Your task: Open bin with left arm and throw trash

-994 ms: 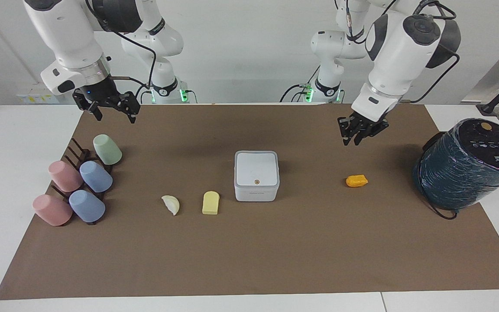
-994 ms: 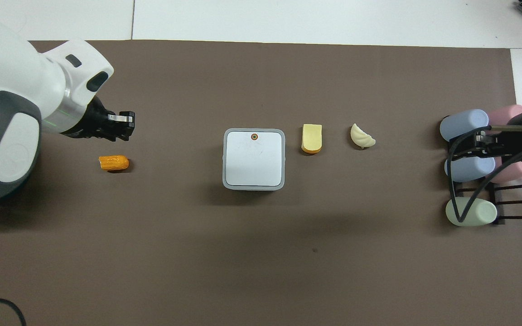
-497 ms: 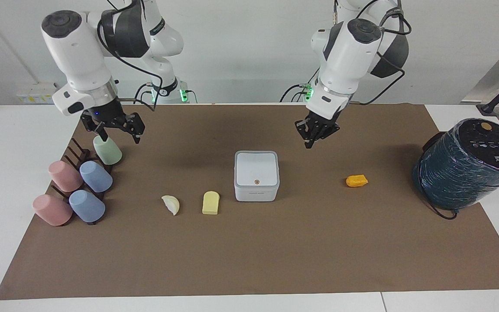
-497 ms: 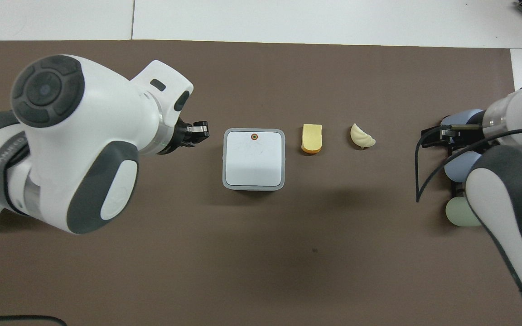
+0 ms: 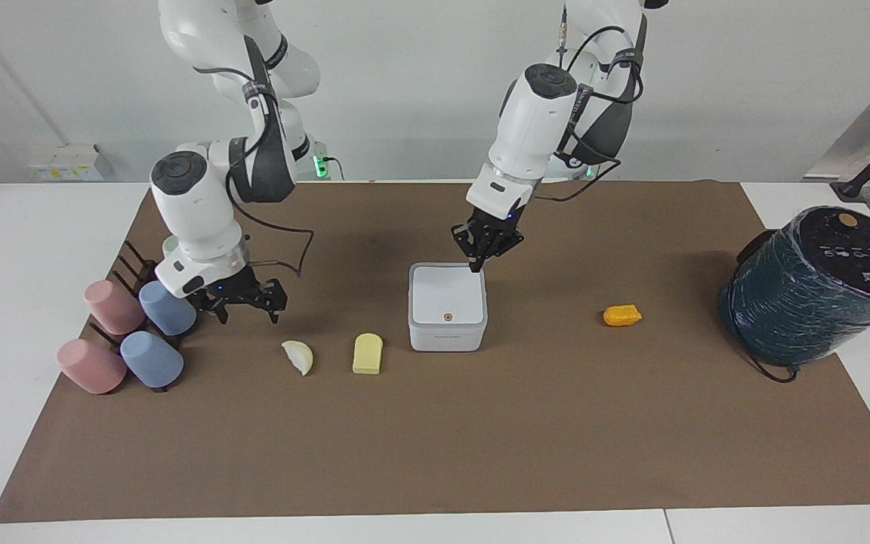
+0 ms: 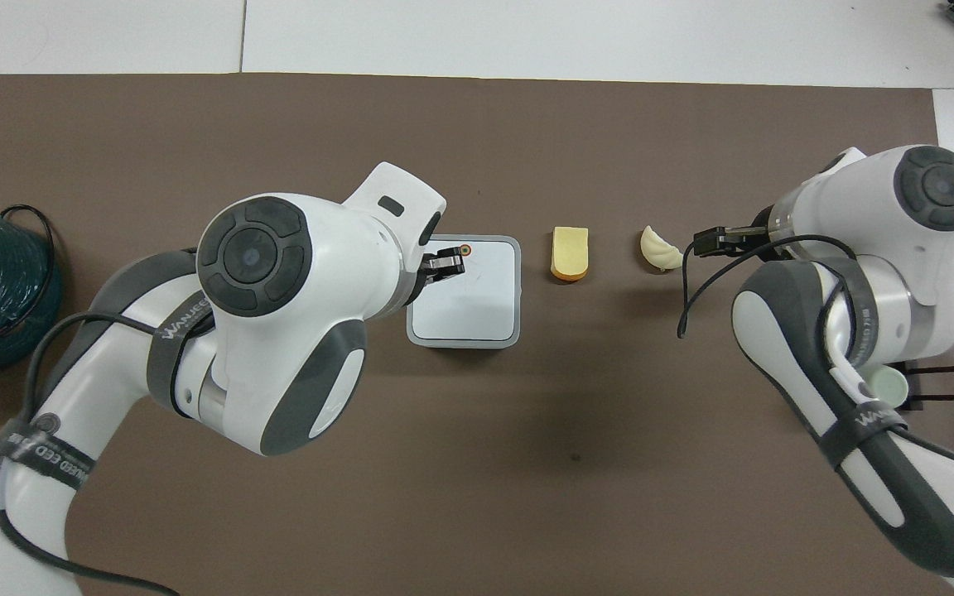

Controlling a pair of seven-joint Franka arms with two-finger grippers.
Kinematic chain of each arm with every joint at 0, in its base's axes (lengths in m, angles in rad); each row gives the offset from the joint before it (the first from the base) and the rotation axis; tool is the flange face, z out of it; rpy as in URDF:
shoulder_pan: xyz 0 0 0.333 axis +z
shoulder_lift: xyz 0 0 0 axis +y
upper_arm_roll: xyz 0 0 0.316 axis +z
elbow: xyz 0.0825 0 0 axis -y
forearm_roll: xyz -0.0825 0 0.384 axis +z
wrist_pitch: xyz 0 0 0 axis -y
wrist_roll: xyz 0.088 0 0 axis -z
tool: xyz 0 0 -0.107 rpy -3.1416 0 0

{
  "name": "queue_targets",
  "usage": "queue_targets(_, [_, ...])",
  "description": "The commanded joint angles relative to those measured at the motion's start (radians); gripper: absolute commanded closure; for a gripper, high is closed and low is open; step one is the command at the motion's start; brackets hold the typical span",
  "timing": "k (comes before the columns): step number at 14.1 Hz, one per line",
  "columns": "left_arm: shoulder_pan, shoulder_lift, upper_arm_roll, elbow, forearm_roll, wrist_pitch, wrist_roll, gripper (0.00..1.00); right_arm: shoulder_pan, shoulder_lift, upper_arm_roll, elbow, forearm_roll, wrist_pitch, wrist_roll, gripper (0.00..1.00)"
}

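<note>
Left hand (image 5: 475, 264), fingertips pressed together, sits over the closed bin (image 5: 447, 306). Right hand (image 5: 248, 310), spread, hangs just beside the cream wedge (image 5: 298, 357).

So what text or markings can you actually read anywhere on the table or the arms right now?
"WANJEE", partly legible, on the strap around the left arm.
Lettering on the right arm's strap: too small to read.
White symbols on top of the dark teal cylinder: too small to read.
Bin lid: an orange dot, no text.
</note>
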Motion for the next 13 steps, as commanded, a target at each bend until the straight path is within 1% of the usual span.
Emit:
queue_targets(1, [-0.027, -0.009, 0.016, -0.047, -0.036, 0.082, -0.005, 1.0, 0.024, 0.067, 0.0, 0.004, 0.013, 0.091, -0.05, 0.0])
queue_targets(4, [-0.039, -0.007, 0.016, -0.078, -0.036, 0.121, -0.005, 1.0, 0.052, 0.123, -0.001, 0.004, 0.007, 0.14, -0.062, 0.0])
queue_targets(5, [-0.048, -0.007, 0.016, -0.095, -0.036, 0.136, -0.005, 1.0, 0.055, 0.141, 0.0, 0.004, 0.003, 0.146, -0.065, 0.05])
queue_targets(6, [-0.061, -0.006, 0.016, -0.106, -0.036, 0.153, -0.005, 1.0, 0.058, 0.16, -0.001, 0.004, -0.002, 0.169, -0.063, 0.26])
queue_targets(7, [-0.062, 0.0, 0.016, -0.11, -0.036, 0.165, -0.007, 1.0, 0.067, 0.173, -0.001, 0.004, -0.001, 0.204, -0.063, 0.52])
queue_targets(8, [-0.067, 0.02, 0.016, -0.107, -0.037, 0.173, -0.009, 1.0, 0.067, 0.178, -0.001, 0.005, -0.002, 0.221, -0.062, 0.84])
queue_targets(9, [-0.082, 0.044, 0.016, -0.106, -0.037, 0.199, -0.012, 1.0, 0.069, 0.178, 0.0, 0.013, -0.002, 0.223, -0.062, 1.0])
queue_targets(11, [-0.096, 0.072, 0.016, -0.109, -0.037, 0.227, -0.028, 1.0, 0.07, 0.163, -0.001, 0.014, -0.002, 0.217, -0.059, 1.0])
queue_targets(13, [-0.107, 0.074, 0.016, -0.11, -0.037, 0.225, -0.032, 1.0, 0.07, 0.114, 0.0, 0.008, -0.002, 0.189, -0.059, 1.0])
